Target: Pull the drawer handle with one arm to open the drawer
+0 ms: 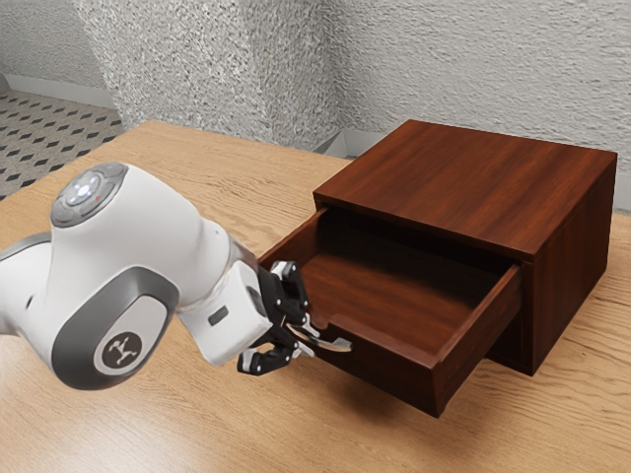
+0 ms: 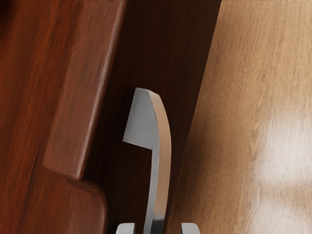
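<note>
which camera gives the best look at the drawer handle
The wrist view: the handle stands close up, a curved silver bar against the dark drawer front. In the exterior view it is a small sliver at the hand, partly hidden by it.

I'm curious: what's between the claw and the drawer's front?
The silver handle, reaching from the drawer front to the claw, seen in the exterior view.

The drawer (image 1: pixel 394 310), of dark reddish wood, is pulled well out of its cabinet (image 1: pixel 473 182) on the counter (image 1: pixel 296 434) and sits level, its inside open to view. A curved silver metal handle (image 1: pixel 333 344) stands off its front panel, below a dip in the panel's top edge.
</note>
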Robot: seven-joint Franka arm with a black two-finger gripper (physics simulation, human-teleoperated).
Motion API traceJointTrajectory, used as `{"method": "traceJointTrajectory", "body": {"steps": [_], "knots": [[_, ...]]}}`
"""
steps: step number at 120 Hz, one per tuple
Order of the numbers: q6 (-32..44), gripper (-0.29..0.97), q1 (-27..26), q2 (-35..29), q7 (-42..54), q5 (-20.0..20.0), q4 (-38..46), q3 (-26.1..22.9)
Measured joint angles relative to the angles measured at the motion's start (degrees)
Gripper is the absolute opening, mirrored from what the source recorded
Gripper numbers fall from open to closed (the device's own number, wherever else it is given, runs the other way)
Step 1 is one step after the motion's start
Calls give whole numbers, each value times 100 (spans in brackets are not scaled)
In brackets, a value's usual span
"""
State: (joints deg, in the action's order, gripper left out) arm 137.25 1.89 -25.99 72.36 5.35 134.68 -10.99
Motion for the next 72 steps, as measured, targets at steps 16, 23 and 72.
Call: {"method": "traceJointTrajectory", "body": {"steps": [16, 23, 72], "knots": [[-25, 17, -2, -9, -22, 60, 2, 0], [-38, 21, -1, -44, -30, 74, 4, 0], [-1927, 56, 252, 454, -1104, -381, -2812, -583]]}}
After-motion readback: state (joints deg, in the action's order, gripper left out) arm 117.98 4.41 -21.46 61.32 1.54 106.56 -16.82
